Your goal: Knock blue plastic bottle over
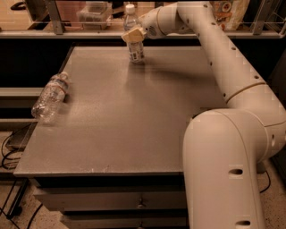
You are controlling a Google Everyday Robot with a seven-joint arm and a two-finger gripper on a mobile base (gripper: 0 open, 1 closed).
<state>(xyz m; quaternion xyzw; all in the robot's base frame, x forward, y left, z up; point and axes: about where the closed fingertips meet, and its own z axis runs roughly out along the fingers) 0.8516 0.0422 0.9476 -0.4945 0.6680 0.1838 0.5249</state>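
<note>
The blue plastic bottle [135, 49], clear with a white cap and a wide white label, stands at the far edge of the grey table [134, 125], its top leaning slightly left. My gripper [134, 34] is beige and sits against the bottle's upper body, just below the neck, reaching in from the right. It covers the upper part of the bottle.
A crinkled clear bottle [50, 96] lies on its side near the table's left edge. A rail and a shelf with a clear container [94, 11] run behind the table. My arm's large white body [228, 170] covers the table's right front. Drawers [138, 203] sit below.
</note>
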